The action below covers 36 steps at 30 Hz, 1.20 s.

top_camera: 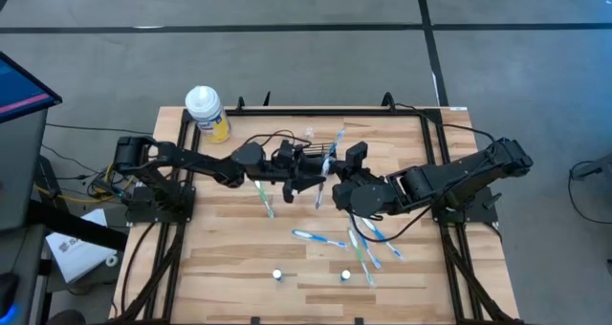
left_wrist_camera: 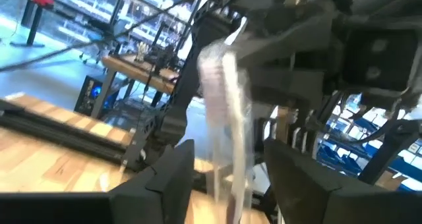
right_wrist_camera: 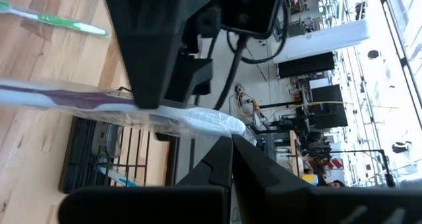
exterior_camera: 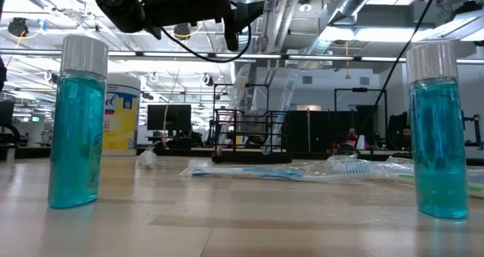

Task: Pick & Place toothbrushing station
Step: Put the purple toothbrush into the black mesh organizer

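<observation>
Two white-capped blue bottles [exterior_camera: 76,121] stand nearest in the low view, loose toothbrushes [top_camera: 359,250] behind. At frame centre, the left gripper [top_camera: 316,178] fingers are closing on a wrapped toothbrush [left_wrist_camera: 224,112] beside the toothbrushing station [top_camera: 304,154]. The right gripper [top_camera: 342,195] fingers grip the wrapper. A yellow bottle [top_camera: 207,112], label unreadable, stands upper left on the bench [top_camera: 229,258].

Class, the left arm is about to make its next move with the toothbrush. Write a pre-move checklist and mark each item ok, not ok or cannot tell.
1. Left gripper shut on the clear-wrapped purple toothbrush: not ok, still closing.
2. Small black wire-mesh holder box upright on the wooden table: ok.
3. Wrapped toothbrush lined up with one compartment of the holder: cannot tell.
4. Right gripper shut and empty: not ok.
5. Right gripper far enough from the toothbrush's path: not ok, as it still grips the wrapper.
6. Two teal-filled clear bottles well away from the holder: ok.
</observation>
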Motion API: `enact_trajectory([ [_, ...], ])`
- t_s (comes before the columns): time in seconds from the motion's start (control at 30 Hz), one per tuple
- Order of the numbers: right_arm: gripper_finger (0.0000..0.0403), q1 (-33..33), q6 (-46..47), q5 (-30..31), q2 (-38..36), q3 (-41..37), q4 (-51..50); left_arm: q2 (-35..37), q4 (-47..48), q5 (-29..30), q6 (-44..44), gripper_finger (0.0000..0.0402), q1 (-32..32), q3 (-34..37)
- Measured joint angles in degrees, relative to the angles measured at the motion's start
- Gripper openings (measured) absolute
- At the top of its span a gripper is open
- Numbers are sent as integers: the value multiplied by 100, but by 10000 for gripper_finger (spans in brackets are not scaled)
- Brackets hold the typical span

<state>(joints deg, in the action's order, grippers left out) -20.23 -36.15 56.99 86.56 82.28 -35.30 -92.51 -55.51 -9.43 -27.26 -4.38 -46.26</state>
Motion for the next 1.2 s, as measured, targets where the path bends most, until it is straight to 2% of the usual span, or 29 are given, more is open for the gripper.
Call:
enact_trajectory([
  [0.43,0,0,14,-20,0,0,-23,13,-66,13,449,10,-22,0],
  [0.87,7,102,15,-46,0,0,-23,13,-20,-133,598,5,-26,0],
  [1.2,99,160,17,8,0,0,-25,15,69,-166,596,5,-167,15],
])
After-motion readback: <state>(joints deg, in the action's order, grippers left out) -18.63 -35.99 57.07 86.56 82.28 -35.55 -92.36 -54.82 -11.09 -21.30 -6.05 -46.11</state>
